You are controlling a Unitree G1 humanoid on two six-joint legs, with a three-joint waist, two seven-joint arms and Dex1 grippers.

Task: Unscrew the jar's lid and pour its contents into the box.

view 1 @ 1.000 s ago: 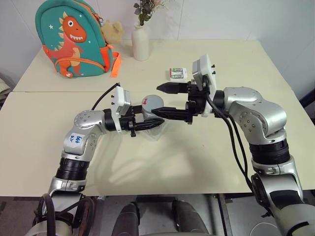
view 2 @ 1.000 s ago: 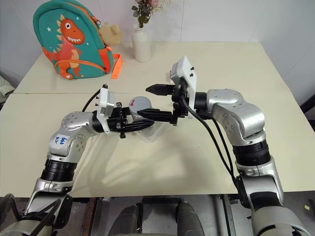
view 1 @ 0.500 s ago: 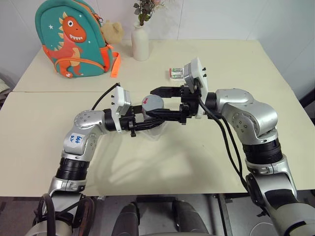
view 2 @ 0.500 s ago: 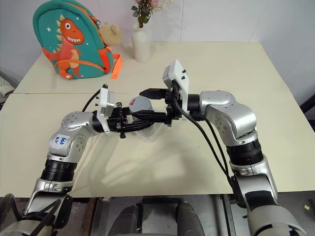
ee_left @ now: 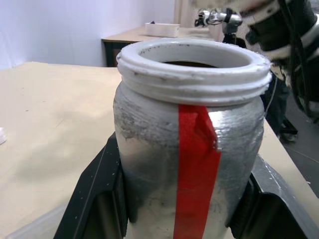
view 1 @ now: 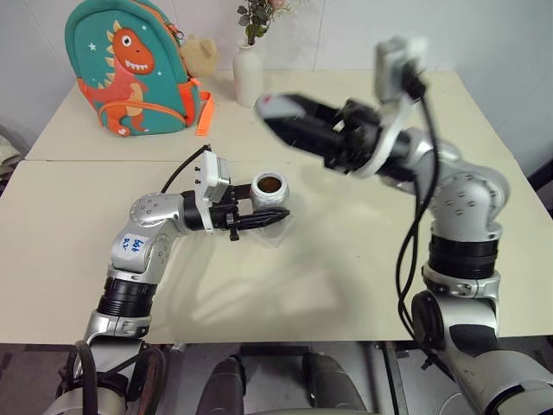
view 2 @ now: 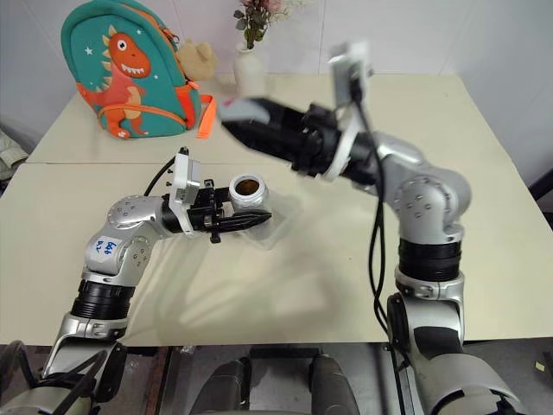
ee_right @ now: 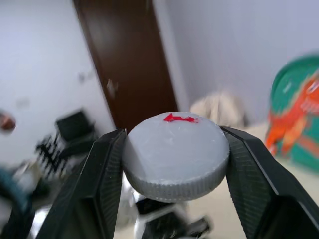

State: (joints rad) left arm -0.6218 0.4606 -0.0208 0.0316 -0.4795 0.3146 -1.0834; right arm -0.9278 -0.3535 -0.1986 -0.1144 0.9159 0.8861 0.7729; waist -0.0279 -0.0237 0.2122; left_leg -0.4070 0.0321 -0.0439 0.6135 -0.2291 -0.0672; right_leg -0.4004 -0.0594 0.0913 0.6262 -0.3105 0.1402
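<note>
Lid (ee_right: 175,155) lifted away; jar (view 1: 269,191) stands upright, open

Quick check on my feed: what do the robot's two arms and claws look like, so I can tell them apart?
Both arms are silver-grey metal with black joint rings, and each wrist carries a white camera block. Each claw has two black fingers. The left arm bears a white sticker with blue handwriting, and a thin black cable runs to the left claw. Thicker black cables hang along the right arm behind the right claw.

tables (view 1: 346,285): two cream tops, butted | wall (view 1: 484,35): white | door (ee_right: 124,59): dark brown
</note>
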